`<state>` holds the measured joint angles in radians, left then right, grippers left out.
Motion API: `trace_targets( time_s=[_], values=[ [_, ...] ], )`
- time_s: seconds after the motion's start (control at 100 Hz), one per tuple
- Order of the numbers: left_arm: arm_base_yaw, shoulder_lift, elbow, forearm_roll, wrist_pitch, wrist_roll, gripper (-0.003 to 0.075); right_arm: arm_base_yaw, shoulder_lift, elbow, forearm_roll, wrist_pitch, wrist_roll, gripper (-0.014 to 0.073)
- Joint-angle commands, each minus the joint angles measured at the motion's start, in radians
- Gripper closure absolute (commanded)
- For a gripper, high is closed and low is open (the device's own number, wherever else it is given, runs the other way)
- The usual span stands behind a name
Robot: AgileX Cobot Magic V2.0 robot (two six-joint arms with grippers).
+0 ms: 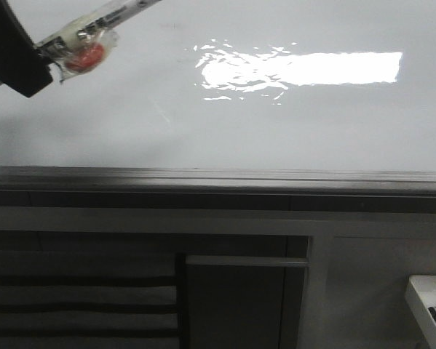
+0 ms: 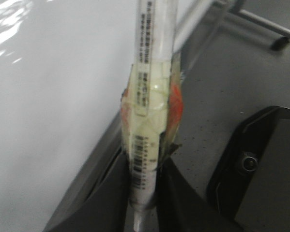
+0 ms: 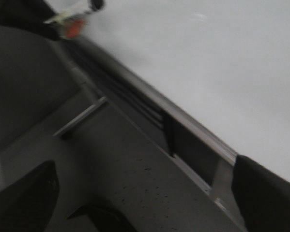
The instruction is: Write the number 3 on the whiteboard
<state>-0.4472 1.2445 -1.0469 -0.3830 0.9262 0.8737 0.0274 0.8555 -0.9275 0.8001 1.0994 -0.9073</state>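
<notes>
One light, stiff marker (image 2: pixel 152 96) sits clamped at its taped middle in the left gripper (image 2: pixel 142 203), far left over the glossy whiteboard (image 1: pixel 203 123). Right gripper (image 3: pixel 145 208) fingers spread, empty.

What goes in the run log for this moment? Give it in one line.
left tool: shut on taped white marker pen | right tool: open | glossy white whiteboard: no stroke visible

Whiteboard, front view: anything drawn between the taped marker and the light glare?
No. That stretch of the whiteboard between the marker and the glare is bare white in the front view.
</notes>
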Motion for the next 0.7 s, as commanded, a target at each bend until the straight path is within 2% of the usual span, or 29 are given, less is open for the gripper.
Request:
trace_targets(
  time_s=[0.0,0.18,0.43,0.55,0.69],
  values=[
    [-0.037,-0.031,-0.036,-0.112,0.018,0.114,0.0739,0.022,0.083,-0.074,0.145,0.043,-0.185,-0.0056],
    [-0.098,-0.031,-0.036,-0.119,0.039,0.15,0.0739,0.189,0.226,-0.161,0.141,0.003,-0.275,-0.0056],
    [-0.108,-0.031,-0.036,-0.121,0.037,0.15,0.0739,0.478,0.399,-0.269,-0.029,-0.161,-0.275,-0.0056],
    [-0.108,-0.031,-0.036,-0.121,0.037,0.158,0.0739,0.551,0.484,-0.312,-0.053,-0.194,-0.277,-0.0056],
    [-0.108,-0.031,-0.036,-0.121,0.037,0.188,0.0739,0.574,0.548,-0.331,-0.051,-0.205,-0.296,-0.0056]
  ],
)
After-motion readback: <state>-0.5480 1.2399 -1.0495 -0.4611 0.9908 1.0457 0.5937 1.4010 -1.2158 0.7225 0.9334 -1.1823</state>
